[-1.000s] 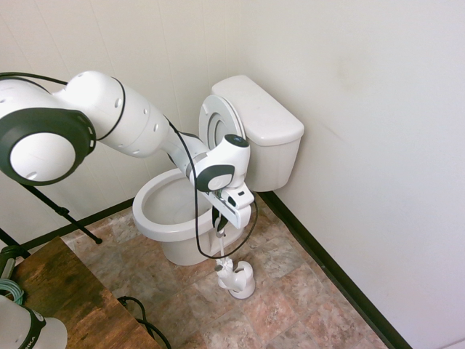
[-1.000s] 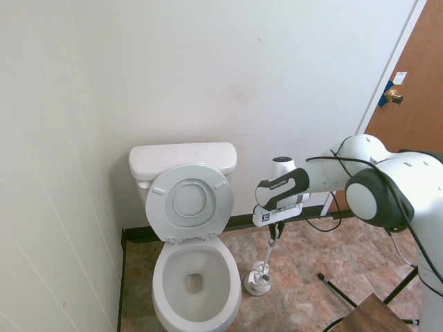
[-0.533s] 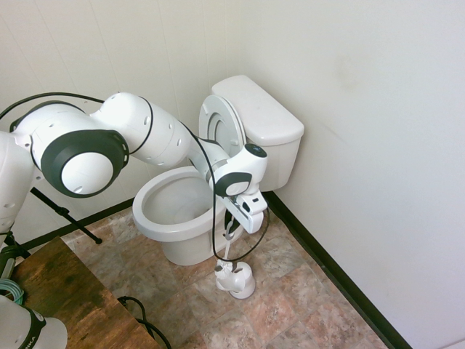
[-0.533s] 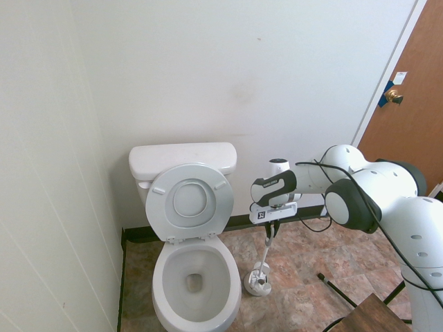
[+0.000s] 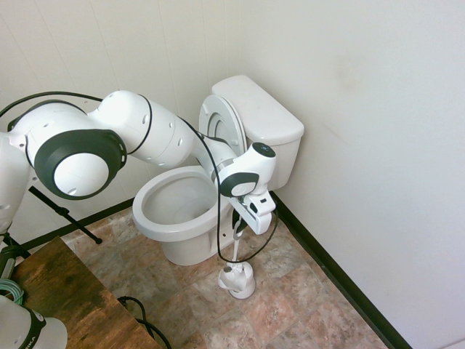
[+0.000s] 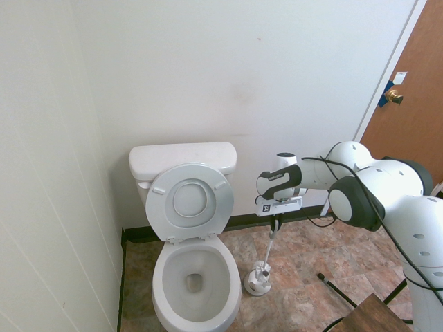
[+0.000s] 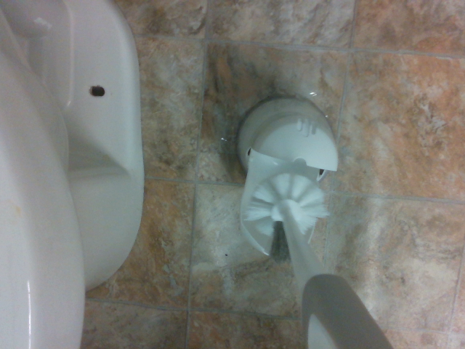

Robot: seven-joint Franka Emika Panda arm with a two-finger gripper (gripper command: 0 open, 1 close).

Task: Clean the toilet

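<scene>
The toilet stands in the corner with its seat and lid raised against the tank; its bowl is open. My gripper hangs beside the bowl, on its wall side, shut on the thin white handle of a toilet brush. The handle runs down to the small white brush holder on the floor. In the wrist view the bristle head sits at the mouth of the holder, next to the toilet's base.
The side wall and its dark baseboard run close behind the holder. A wooden table corner is near the front, and a brown door is off to the side. Tiled floor lies around the holder.
The arm has carried the gripper with the brush handle away from the bowl's front toward the tank and wall. The holder has stayed in place.
</scene>
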